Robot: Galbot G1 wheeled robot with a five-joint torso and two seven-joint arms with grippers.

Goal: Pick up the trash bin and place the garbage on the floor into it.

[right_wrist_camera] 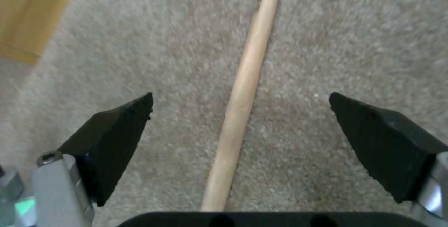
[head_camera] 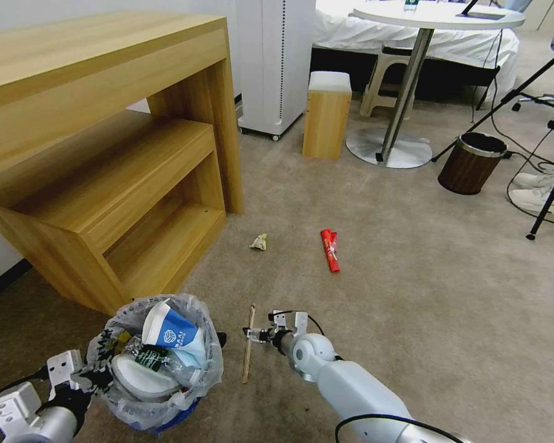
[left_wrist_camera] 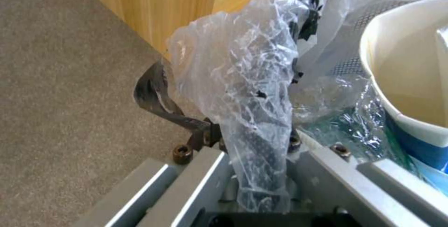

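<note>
The trash bin (head_camera: 157, 363), blue and lined with a crinkled clear bag, sits low at my left, with my left gripper (head_camera: 87, 376) shut on its rim. In the left wrist view the bag (left_wrist_camera: 243, 80) bunches over the clamped rim. Inside lie a blue-white paper cup (head_camera: 169, 329), a white slipper (head_camera: 138, 378) and a green-label bottle (head_camera: 151, 358). On the floor (head_camera: 412, 295), garbage remains: a wooden stick (head_camera: 248, 344), a red packet (head_camera: 330, 249) and a crumpled wrapper (head_camera: 259, 242). My right gripper (head_camera: 256, 335) hangs open just above the stick (right_wrist_camera: 254, 45), one finger on either side.
A wooden desk with an open shelf (head_camera: 123, 184) stands to the left, close behind the bin. Farther off are a dark brown bin with a metal rim (head_camera: 472, 163), a round table's base (head_camera: 388, 147), a wooden stool (head_camera: 326, 114), tripod legs and cables (head_camera: 545, 209).
</note>
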